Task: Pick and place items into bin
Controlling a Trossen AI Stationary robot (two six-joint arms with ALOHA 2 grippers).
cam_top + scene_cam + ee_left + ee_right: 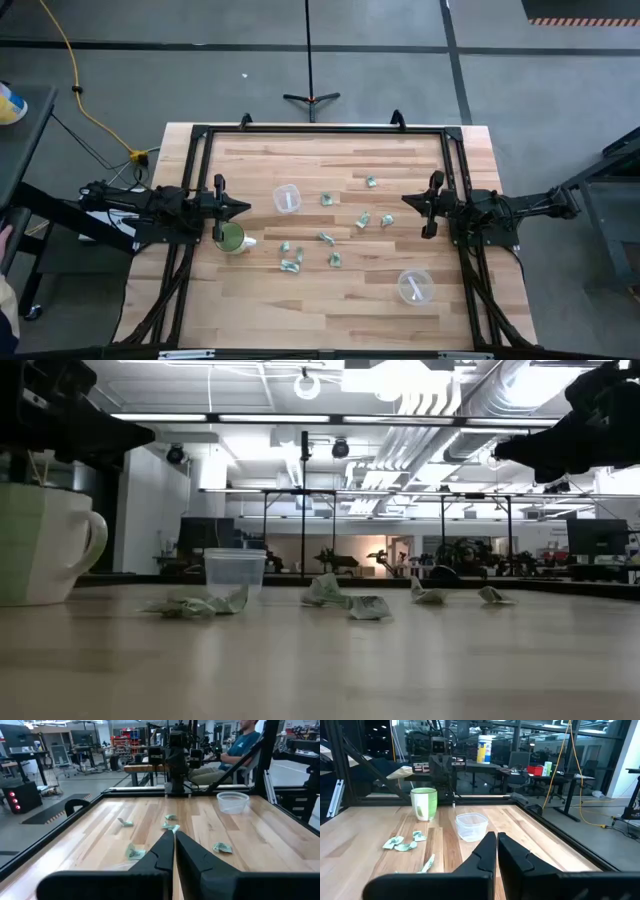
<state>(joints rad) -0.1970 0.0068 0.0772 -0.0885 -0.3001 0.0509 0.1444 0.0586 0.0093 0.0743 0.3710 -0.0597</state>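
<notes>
Small crinkled green-and-silver wrapped items (327, 238) lie mid-frame on the wooden table (340, 310), light and crushable (probably slippery foil). Pinch one across its middle. Left claw (243, 208) hovers slightly open and right claw (408, 200) shut, both empty.

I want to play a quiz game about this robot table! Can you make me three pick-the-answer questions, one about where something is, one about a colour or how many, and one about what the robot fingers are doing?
1. Where is the green cup?
A. Next to the left gripper
B. Next to the right gripper
C. On the floor

2. How many clear tubs are on the table?
A. None
B. Two
C. Five

3. What are the fingers of both grippers doing?
A. Holding a wrapped piece
B. Spread wide open
C. Shut or slightly open, and holding nothing

Answers:
1. A, the high view shows the cup by the left arm's tip.
2. B, one tub sits near the middle, another tub towards the right arm.
3. C, the wrist views show the right fingers pressed together and the left ones slightly apart, with nothing between them.
</notes>
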